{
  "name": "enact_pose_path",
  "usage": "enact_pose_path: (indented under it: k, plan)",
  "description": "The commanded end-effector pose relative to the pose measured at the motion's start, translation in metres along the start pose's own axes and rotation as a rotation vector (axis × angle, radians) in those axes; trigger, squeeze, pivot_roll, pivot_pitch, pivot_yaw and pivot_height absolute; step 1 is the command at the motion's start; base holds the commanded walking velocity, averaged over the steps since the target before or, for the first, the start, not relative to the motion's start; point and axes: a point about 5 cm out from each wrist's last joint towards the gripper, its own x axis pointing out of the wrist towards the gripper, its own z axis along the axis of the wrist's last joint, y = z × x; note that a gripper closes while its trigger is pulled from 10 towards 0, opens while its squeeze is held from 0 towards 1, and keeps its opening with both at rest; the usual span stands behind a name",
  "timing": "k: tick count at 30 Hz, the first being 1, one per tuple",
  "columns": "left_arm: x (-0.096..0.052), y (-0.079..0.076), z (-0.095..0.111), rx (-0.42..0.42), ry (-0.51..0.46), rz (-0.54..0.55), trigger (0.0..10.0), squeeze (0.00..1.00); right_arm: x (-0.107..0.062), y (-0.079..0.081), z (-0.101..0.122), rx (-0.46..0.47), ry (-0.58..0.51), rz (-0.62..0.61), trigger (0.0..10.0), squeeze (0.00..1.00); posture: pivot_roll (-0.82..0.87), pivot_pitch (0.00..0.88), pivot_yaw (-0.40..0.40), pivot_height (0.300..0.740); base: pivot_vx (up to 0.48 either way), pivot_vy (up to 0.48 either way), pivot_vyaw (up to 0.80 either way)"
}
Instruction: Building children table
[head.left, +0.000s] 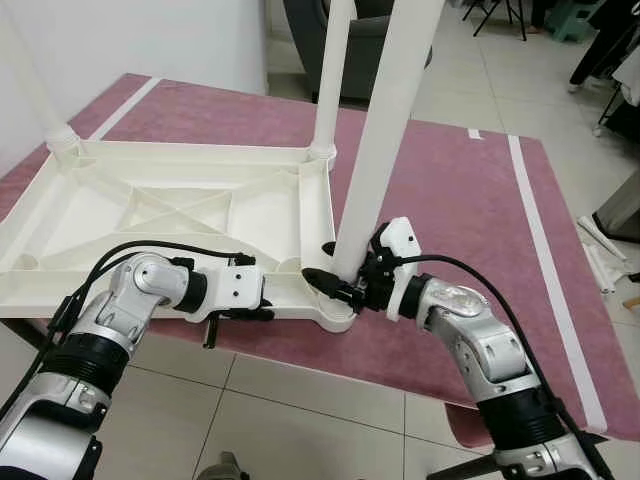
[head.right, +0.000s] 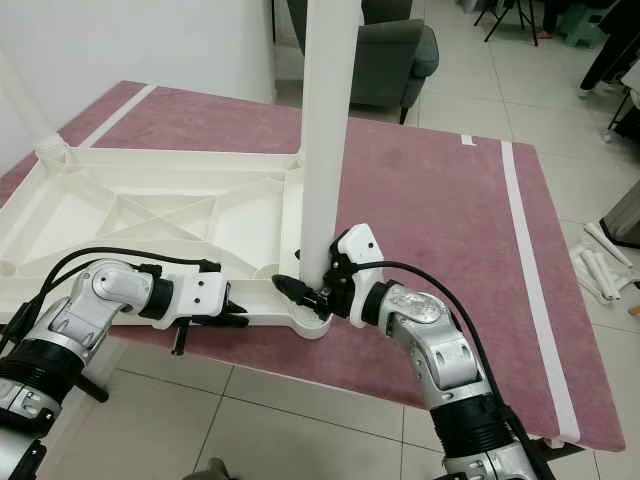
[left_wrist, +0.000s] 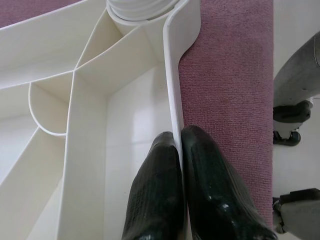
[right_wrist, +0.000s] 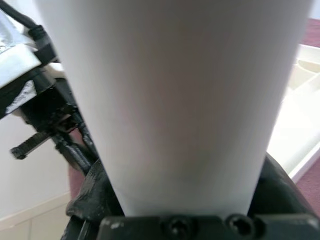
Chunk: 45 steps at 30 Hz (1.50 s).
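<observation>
Two grippers work: left gripper (left_wrist: 181, 165) pinches the white ribbed tabletop's (head.left: 150, 215) rim; right gripper (head.left: 340, 280) clamps the upright white leg (head.left: 375, 150).

A pink cloth-covered table stands on tiled floor (head.left: 300, 420); a grey armchair (head.right: 385, 55) stands beyond.

Two silver arms with black elbow bands and white wrist housings; black cables loop along each. The left gripper (left_wrist: 180, 150) has glossy black textured fingers (left_wrist: 155, 195); screws line the right gripper (head.left: 335, 283) base.
</observation>
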Motion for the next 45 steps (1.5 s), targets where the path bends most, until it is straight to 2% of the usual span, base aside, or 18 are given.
enact_pose_path:
  k: [1, 2, 3, 4, 8, 10, 11, 14, 18, 22, 23, 26, 27, 31, 32, 36, 38, 45]
  plan:
    - [0.012, 0.001, 0.022, 0.069, -0.099, -0.016, 10.0, 0.0, 0.002, -0.005, -0.003, 0.017, 0.018, -0.087, 0.0, 0.0, 0.12, 0.0, -0.023, 0.74, 0.0, 0.0, 0.0]
    - [0.012, 0.001, 0.022, 0.069, -0.099, -0.016, 10.0, 0.0, 0.002, -0.005, -0.003, 0.017, 0.018, -0.087, 0.0, 0.0, 0.12, 0.0, -0.023, 0.74, 0.0, 0.0, 0.0]
    - [0.021, 0.013, 0.035, 0.054, -0.152, 0.041, 10.0, 0.0, 0.007, -0.012, -0.005, 0.004, 0.032, -0.283, 0.0, 0.0, 0.11, 0.0, -0.014, 0.74, 0.0, 0.0, 0.0]
    - [0.026, 0.019, 0.041, 0.049, -0.171, 0.063, 10.0, 0.0, 0.009, -0.015, -0.006, -0.004, 0.038, -0.366, 0.0, 0.0, 0.11, 0.0, -0.014, 0.74, 0.0, 0.0, 0.0]
    - [0.034, 0.03, 0.052, 0.039, -0.202, 0.1, 10.0, 0.0, 0.012, -0.02, -0.009, -0.009, 0.06, -0.513, 0.0, 0.0, 0.1, 0.0, -0.004, 0.74, 0.0, 0.0, 0.0]
    - [0.045, 0.044, 0.063, 0.038, -0.215, 0.141, 10.0, 0.0, 0.014, -0.024, -0.016, 0.023, 0.104, -0.695, 0.0, 0.0, 0.1, 0.0, -0.001, 0.74, 0.0, 0.0, 0.0]
    - [0.045, 0.044, 0.063, 0.038, -0.215, 0.141, 10.0, 0.0, 0.014, -0.024, -0.016, 0.023, 0.104, -0.695, 0.0, 0.0, 0.1, 0.0, -0.001, 0.74, 0.0, 0.0, 0.0]
    - [0.057, 0.056, 0.079, 0.036, -0.24, 0.166, 10.0, 0.0, 0.009, -0.028, -0.029, 0.059, 0.166, -0.944, 0.0, 0.0, 0.09, 0.0, 0.01, 0.74, 0.0, 0.0, 0.0]
    - [0.064, 0.062, 0.087, 0.037, -0.244, 0.189, 10.0, 0.0, 0.008, -0.027, -0.033, 0.068, 0.177, -1.034, 0.0, 0.0, 0.09, 0.0, 0.017, 0.74, 0.0, 0.0, 0.0]
    - [0.067, 0.063, 0.089, 0.035, -0.236, 0.194, 10.0, 0.0, 0.012, -0.024, -0.03, 0.068, 0.138, -1.021, 0.0, 0.0, 0.08, 0.0, 0.025, 0.74, 0.0, 0.0, 0.0]
    - [0.066, 0.062, 0.086, 0.035, -0.23, 0.189, 10.0, 0.0, 0.015, -0.022, -0.025, 0.062, 0.105, -0.982, 10.0, 0.0, 0.08, 0.0, 0.025, 0.74, 0.0, 0.0, 0.0]
    - [0.065, 0.059, 0.083, 0.035, -0.224, 0.183, 10.0, 0.0, 0.017, -0.021, -0.02, 0.063, 0.062, -0.934, 10.0, 0.0, 0.08, 0.0, 0.024, 0.74, 0.0, 0.0, 0.0]
    - [0.063, 0.057, 0.079, 0.036, -0.217, 0.176, 10.0, 0.0, 0.019, -0.018, -0.013, 0.062, 0.013, -0.874, 10.0, 1.0, 0.08, 0.0, 0.02, 0.74, 0.0, 0.0, 0.0]
    - [0.06, 0.048, 0.07, 0.048, -0.2, 0.141, 10.0, 0.0, 0.024, -0.008, 0.004, 0.042, -0.085, -0.66, 10.0, 1.0, 0.08, 0.0, 0.015, 0.74, 0.0, 0.0, 0.0]
    - [0.057, 0.043, 0.067, 0.056, -0.198, 0.119, 10.0, 0.0, 0.022, -0.005, 0.009, 0.021, -0.1, -0.59, 10.0, 0.0, 0.08, 0.0, 0.01, 0.74, 0.0, 0.0, 0.0]
    - [0.051, 0.033, 0.061, 0.072, -0.194, 0.074, 10.0, 0.0, 0.017, -0.004, 0.016, -0.027, -0.111, -0.489, 10.0, 0.0, 0.09, 0.0, 0.004, 0.74, 0.0, 0.0, 0.0]
    - [0.04, 0.02, 0.055, 0.091, -0.188, 0.016, 10.0, 0.0, 0.006, -0.007, 0.02, -0.065, -0.096, -0.378, 10.0, 0.0, 0.09, 0.0, 0.004, 0.74, 0.0, 0.0, 0.0]
    - [0.023, -0.001, 0.05, 0.115, -0.191, -0.058, 10.0, 0.0, -0.012, -0.01, 0.016, -0.071, -0.04, -0.202, 10.0, 0.0, 0.1, 0.0, -0.01, 0.74, 0.0, 0.0, 0.0]
